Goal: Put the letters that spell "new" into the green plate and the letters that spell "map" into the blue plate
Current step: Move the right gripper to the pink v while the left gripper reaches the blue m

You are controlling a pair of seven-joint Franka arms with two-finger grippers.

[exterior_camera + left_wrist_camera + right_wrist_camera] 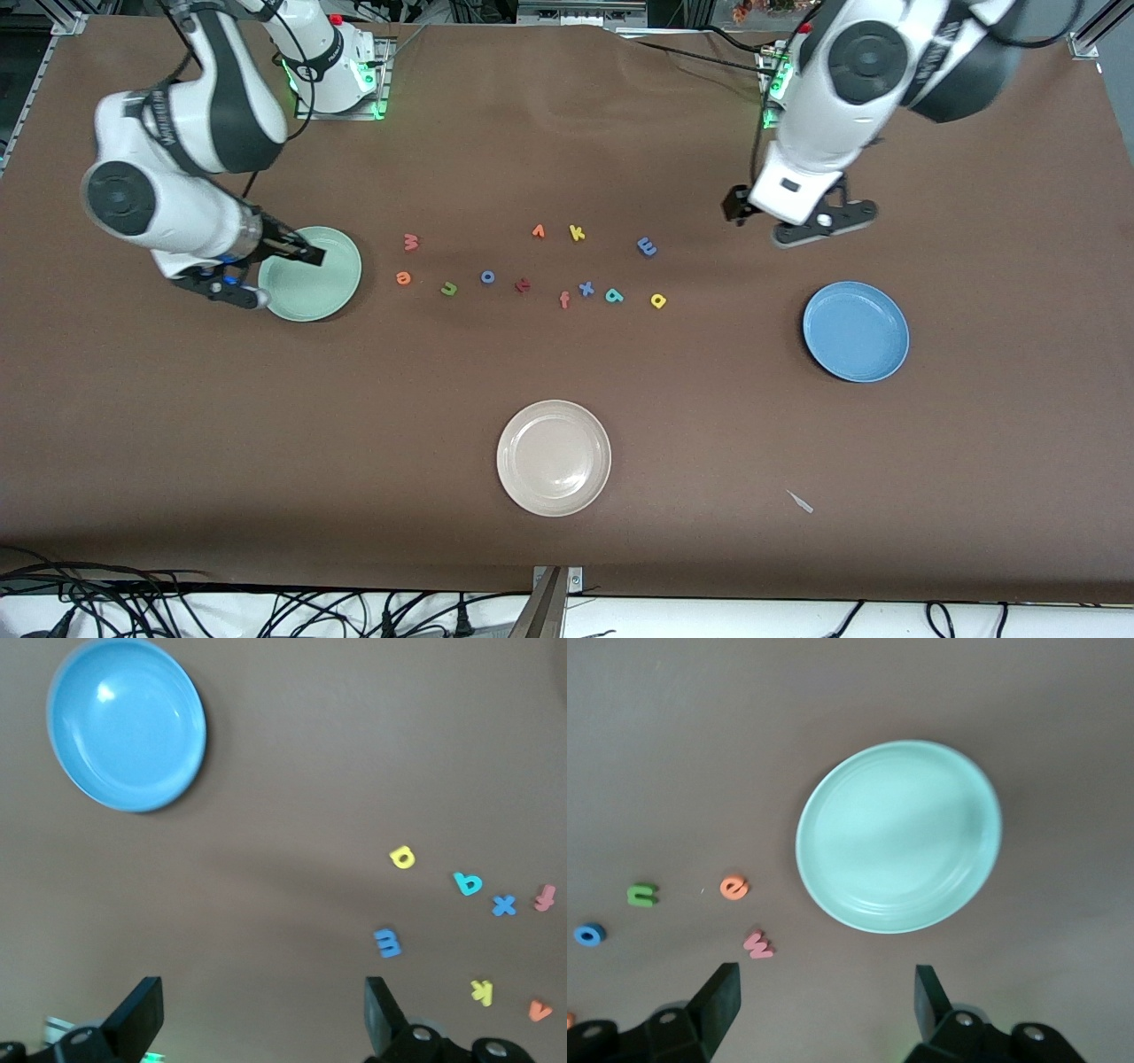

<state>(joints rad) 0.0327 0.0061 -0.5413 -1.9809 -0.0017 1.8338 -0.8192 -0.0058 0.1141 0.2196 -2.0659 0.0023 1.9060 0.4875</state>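
Nothing has been plated yet; no letter is in hand. The right gripper (306, 255) is held wide and empty over the green plate (341, 285). Next, the "w" (410, 241), "e" (403, 278) or "n" (449, 288) must be reached and pinched. Twelve letters and three plates are counted, the beige plate (554, 456) included. The "m" (647, 247), "p" (614, 295) and "a" (657, 300) lie toward the blue plate (855, 332). The left gripper (819, 221) moves wide open over bare table.

Green plate (332, 283) rim (partly) arm-covered

A robotics lab: aluminium framing (62, 22), loose cables (266, 611)
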